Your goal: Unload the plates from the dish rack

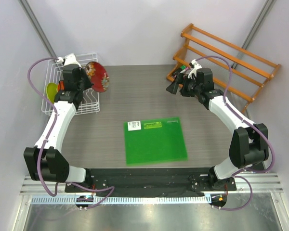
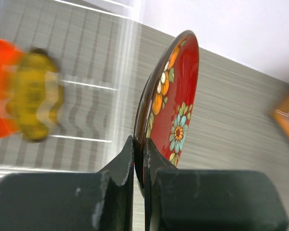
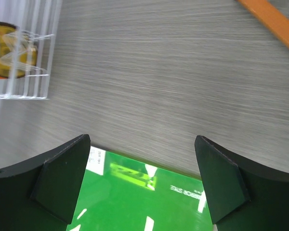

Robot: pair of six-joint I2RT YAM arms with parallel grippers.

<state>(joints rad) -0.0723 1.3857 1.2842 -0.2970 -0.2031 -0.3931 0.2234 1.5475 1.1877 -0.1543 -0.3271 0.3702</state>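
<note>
Left gripper (image 2: 139,159) is pinching dark red floral round plate (image 1: 97,76), holding it beside white wire dish rack (image 1: 89,108), upper left; lime green round plate (image 1: 51,90) sitting inside, none set down yet; right gripper (image 3: 142,142) hanging spread.

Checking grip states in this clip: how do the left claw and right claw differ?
The left claw is shut on the rim of the dark red floral plate, held on edge; the right claw is open and empty. The left claw is by the white wire dish rack; the right claw is near the orange wooden shelf. Both are black.
</note>
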